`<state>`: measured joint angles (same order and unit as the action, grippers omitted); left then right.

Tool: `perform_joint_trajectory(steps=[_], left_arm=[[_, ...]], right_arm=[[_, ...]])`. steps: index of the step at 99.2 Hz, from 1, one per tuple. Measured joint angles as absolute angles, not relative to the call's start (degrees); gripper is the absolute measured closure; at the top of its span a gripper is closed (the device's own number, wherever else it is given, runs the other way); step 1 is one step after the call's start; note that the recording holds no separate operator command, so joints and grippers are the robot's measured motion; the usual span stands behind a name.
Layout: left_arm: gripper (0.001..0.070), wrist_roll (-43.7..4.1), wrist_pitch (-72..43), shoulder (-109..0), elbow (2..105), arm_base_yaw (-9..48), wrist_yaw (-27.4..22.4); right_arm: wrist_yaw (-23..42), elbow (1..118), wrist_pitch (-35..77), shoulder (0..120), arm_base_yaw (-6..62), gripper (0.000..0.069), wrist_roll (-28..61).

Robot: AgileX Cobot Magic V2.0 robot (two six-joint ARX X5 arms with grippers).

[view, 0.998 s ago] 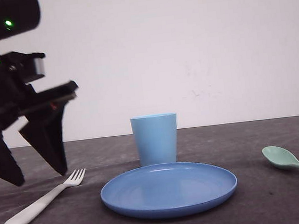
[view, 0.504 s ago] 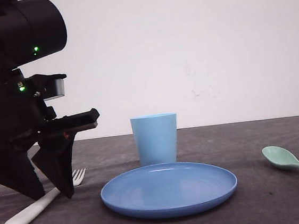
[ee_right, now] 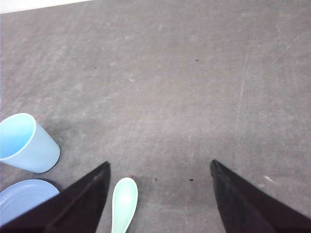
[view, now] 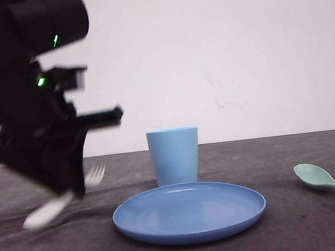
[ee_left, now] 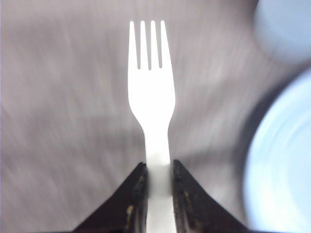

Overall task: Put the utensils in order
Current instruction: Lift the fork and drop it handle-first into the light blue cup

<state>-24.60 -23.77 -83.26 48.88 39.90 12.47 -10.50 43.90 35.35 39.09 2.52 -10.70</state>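
**A:** Item one, the held piece?

**B:** White plastic four-tined fork (ee_left: 151,92). Clamped by the handle between the fingers of the left gripper (ee_left: 158,187), which is closed tight on it. In the front view the fork (view: 61,199) is blurred and appears clear of the dark grey table (view: 297,220), to the left of the round blue plate (view: 189,211), tines toward the plate, handle end away and lower.

**A:** Long axis against the gripper?

**B:** Straight out from between the fingers, tines leading. In the left wrist view the plate rim (ee_left: 279,160) lies off to one side of the tines, with the light blue plastic cup (ee_left: 286,26) farther along the same side. My reading: any placement by the plate or into the cup means swinging the fork toward that side, and tipping it for the cup.

**A:** Item two?

**B:** Pale mint-green plastic spoon (view: 329,183). Lying flat on the table well to the right of the plate, bowl toward the plate, handle running out of frame.

**A:** Which arm for it?

**B:** The right gripper (ee_right: 160,194). Wide open, holding nothing, above the table. The spoon's bowl (ee_right: 124,201) sits near one finger rather than centred between the two, long axis roughly in line with them. A small sideways shift looks needed before closing.

**A:** Status?

**B:** Fork in hand, not placed. Spoon untouched.
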Motion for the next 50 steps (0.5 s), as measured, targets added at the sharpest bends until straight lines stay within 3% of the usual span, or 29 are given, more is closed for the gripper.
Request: perform_joint_trajectory(steps=[18,33,50], left_arm=[[0.0666,-22.11,-15.51,-75.66,52.07,39.99,16.25],[0.0666,-18.98,0.21,-72.77,52.25,40.14,15.84],[0.0666,-16.08,14.81,-76.88,52.25,40.60,13.15]], right_arm=[[-10.50,43.90,35.33,39.09,2.52,0.0283,-10.68],[-10.00,43.90,35.33,39.09,2.52,0.0283,-10.68],[-9.04,43.90,35.05,39.16,2.52,0.0283,-10.66]])
